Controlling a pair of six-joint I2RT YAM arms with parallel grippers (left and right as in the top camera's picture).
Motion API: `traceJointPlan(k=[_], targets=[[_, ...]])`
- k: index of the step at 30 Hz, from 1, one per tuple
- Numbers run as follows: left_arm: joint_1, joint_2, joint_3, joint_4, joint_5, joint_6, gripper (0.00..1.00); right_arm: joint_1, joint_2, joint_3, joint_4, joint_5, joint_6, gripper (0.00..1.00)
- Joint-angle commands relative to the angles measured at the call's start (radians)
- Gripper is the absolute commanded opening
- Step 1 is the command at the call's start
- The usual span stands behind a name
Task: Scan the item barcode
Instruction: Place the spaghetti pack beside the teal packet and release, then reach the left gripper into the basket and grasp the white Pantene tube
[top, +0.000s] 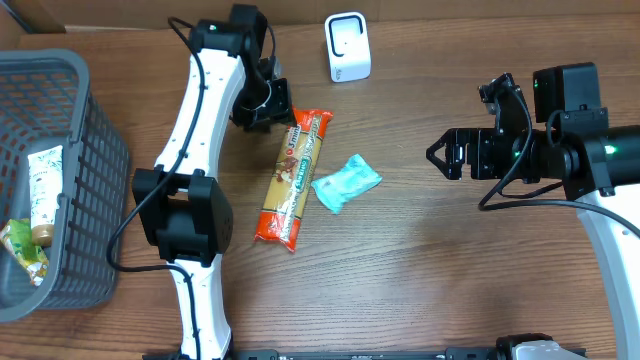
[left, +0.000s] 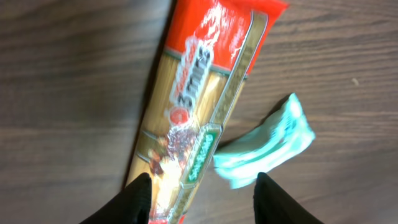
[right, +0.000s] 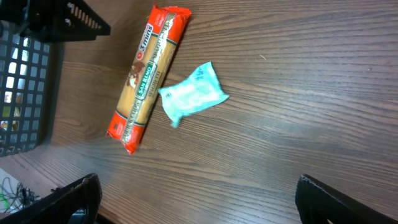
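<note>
Just now, my left gripper (top: 268, 103) hangs at the upper centre of the overhead frame, fingers parted, pinching nothing; the spaghetti packet (top: 293, 180) lies flat on the table, its top end just beside them, its long axis running down-frame and slightly left; my right gripper (top: 440, 155), spread wide and empty, sits well apart at the right; the left arm is nearer.

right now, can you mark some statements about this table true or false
1. The spaghetti packet lies flat on the table. True.
2. The teal packet sits in the basket. False: it lies on the table beside the spaghetti packet.
3. The right hand holds the white scanner. False: it is open and empty, and the scanner stands apart from it.
4. The left hand is over one end of the spaghetti packet. True.
</note>
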Motion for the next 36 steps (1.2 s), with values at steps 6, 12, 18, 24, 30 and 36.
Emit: traceJointPlan(k=[6, 12, 18, 24, 30, 36], targets=[[0.047, -0.143, 0.187, -0.105, -0.017, 0.037, 0.46, 0.006, 0.003, 0.019, 0.002, -0.008, -0.007, 1.0], [0.145, -0.338, 0.342, -0.126, -0.033, 0.035, 0.67, 0.006, 0.003, 0.019, -0.005, -0.008, -0.007, 1.0], [0.393, -0.508, 0.361, -0.18, -0.155, 0.032, 0.82, 0.006, 0.003, 0.019, -0.005, -0.008, -0.007, 1.0], [0.859, -0.534, 0.314, -0.232, -0.13, 0.027, 0.85, 0.006, 0.003, 0.019, -0.005, -0.009, -0.007, 1.0], [1.047, -0.463, 0.198, -0.183, -0.065, 0.013, 0.81, 0.006, 0.003, 0.019, -0.005, -0.008, -0.007, 1.0], [1.063, -0.329, 0.074, -0.069, -0.072, 0.074, 0.77, 0.006, 0.003, 0.019, -0.005, -0.008, -0.007, 1.0]])
